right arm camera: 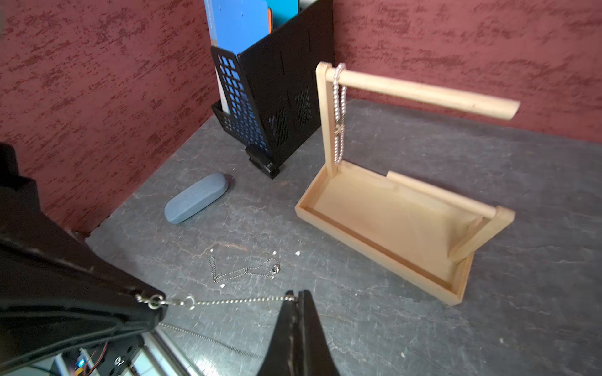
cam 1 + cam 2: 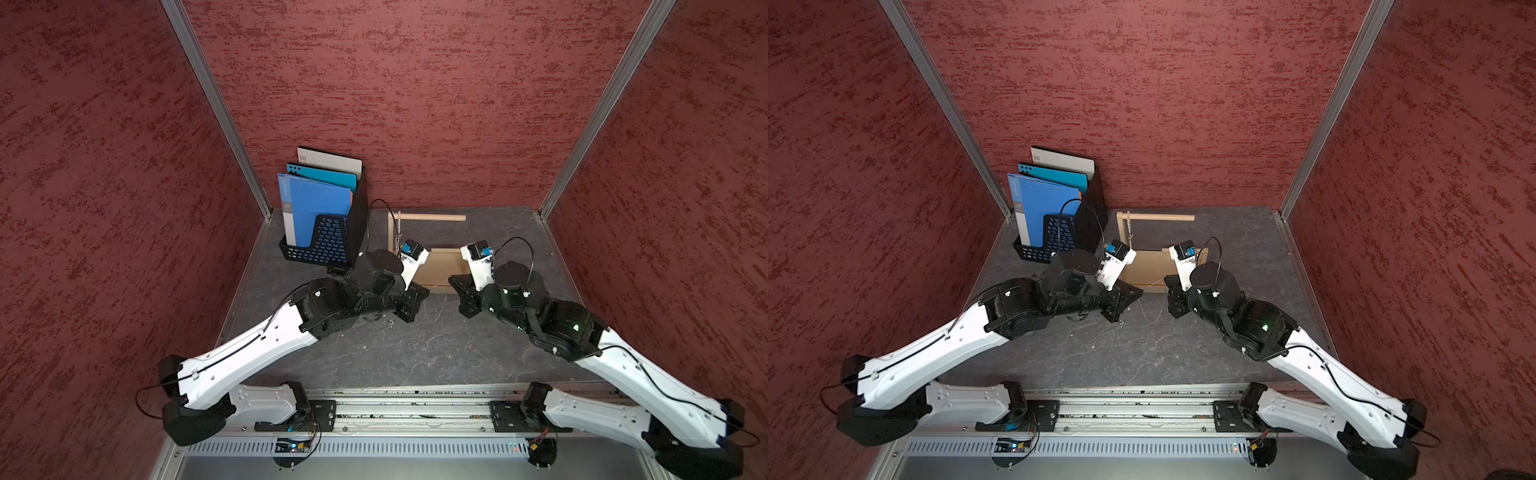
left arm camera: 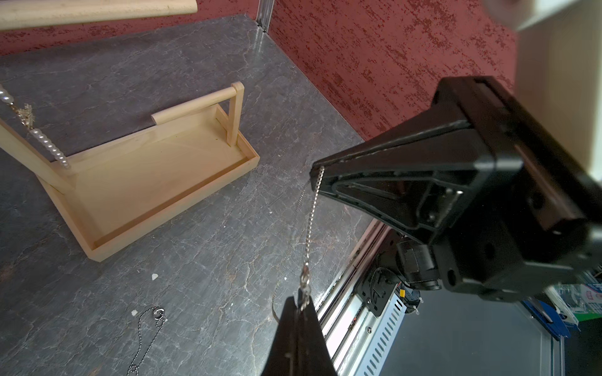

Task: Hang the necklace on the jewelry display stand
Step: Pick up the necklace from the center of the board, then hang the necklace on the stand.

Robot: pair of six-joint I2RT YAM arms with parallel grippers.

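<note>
Holding the necklace [image 1: 234,301] stretched between them, both claws are pressed together on the thin silver chain. The left claw [image 3: 301,300] pinches it right beside the clasp [image 1: 153,301], and the right claw [image 1: 298,295] pinches it further along. The short run between the tips looks taut. The rest of the loop sags beneath, a faint line in the right wrist view. All this hangs above the tabletop [image 1: 423,325], in front of the stand [image 1: 358,245], which sits at the middle of the back edge.

The long arm [image 1: 423,96] of the stand is free only at the end toward the tabletop's right edge. As I judge it, the loop has to be lifted and passed over that tip.

Several things could spoil that:
- **Slipping or strain:** the chain is fine and smooth, so a hard pull apart could drag it out of one claw or strain the clasp.
- **Snagging:** the sagging part could catch on the low bar [image 1: 439,194] on the way up — perhaps enough to shift or tip what looks like a light stand.
- **Tangling:** a bead necklace [image 1: 338,114] already hangs beside the tall post [image 1: 325,130], and sliding the new one too far along could tangle the two.
- **The loose chain:** a second chain [image 1: 244,271] lies on the tabletop close under the claws — a low pass could sweep it aside.
</note>
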